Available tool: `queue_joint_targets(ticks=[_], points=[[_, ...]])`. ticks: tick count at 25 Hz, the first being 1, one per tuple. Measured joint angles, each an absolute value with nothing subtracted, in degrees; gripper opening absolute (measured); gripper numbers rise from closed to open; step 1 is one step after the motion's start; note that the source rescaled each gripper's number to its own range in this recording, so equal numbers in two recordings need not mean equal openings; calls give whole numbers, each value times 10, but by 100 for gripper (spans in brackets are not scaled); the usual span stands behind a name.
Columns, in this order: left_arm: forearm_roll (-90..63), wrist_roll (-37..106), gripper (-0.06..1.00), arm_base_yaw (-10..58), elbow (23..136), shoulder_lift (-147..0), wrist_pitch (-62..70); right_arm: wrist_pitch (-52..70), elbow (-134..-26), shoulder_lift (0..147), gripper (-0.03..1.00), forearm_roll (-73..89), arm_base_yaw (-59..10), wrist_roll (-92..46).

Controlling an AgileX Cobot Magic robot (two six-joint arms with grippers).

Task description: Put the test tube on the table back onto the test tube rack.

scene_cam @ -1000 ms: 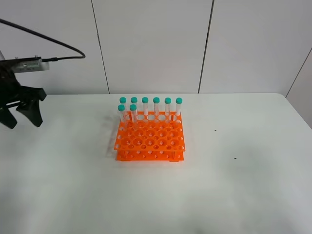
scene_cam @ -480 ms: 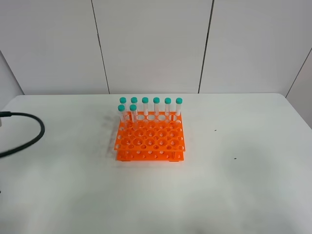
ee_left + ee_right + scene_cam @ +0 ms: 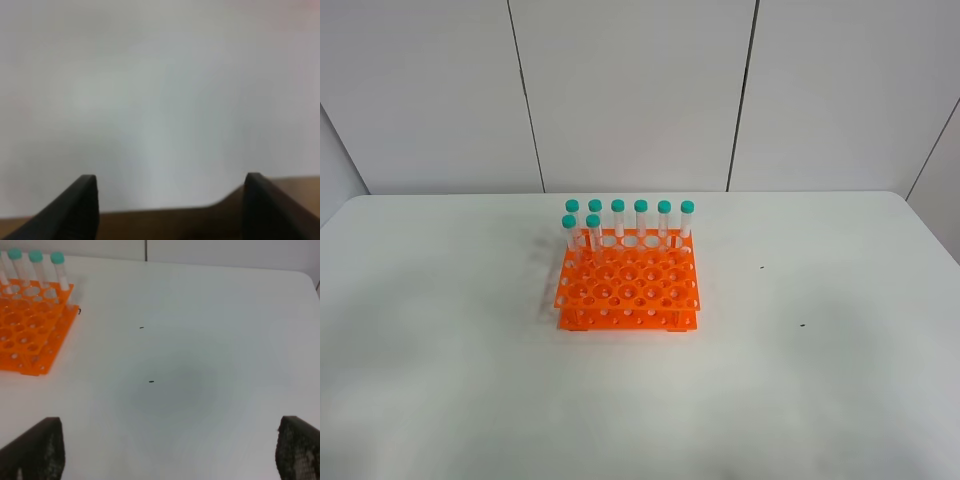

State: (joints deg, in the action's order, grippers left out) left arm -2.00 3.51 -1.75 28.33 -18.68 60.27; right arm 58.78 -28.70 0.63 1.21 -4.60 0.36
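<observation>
The orange rack (image 3: 628,288) stands near the middle of the white tabletop (image 3: 820,380), a little toward the back wall. It holds 8 clear tubes with teal caps, all upright. 6 of them stand in a line along the rack's far row, and 2 more stand just in front of that line at its left end, as the high camera sees it. One of those front 2, the tube (image 3: 594,232) second from the left, sits in the second row. The rest of the rack's round holes are unfilled. No tube lies loose on the tabletop in any view, so every tube in sight is in the rack.

2 small dark specks (image 3: 762,267) mark the tabletop to the right of the rack, well apart from it.

Neither arm shows in the high view. The left gripper (image 3: 170,210) appears only in its own wrist camera: 2 black fingers (image 3: 80,207) stand far apart with nothing between them, so the jaws are released. Beyond them lies a blurred pale surface and a brown strip near the fingers.

The right gripper (image 3: 167,455) likewise shows 2 dark fingertips (image 3: 42,450) at opposite edges of its wrist picture, spread wide and grasping nothing. That camera looks across bare tabletop toward the rack's corner (image 3: 30,330), where 3 capped tubes rise, well apart from the jaws.
</observation>
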Motion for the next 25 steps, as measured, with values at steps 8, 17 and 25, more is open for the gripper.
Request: queue_joint_targets(ticks=[8,17,25], points=[[-21,31,97,-18,283,-55,603,588,-287,6,99,12,-46,4],[-17,20,97,-18,283,1,603,588,-287,6,99,12,-46,4],[-17,20,97,-18,283,1,603,588,-287,6,99,13,-46,4]])
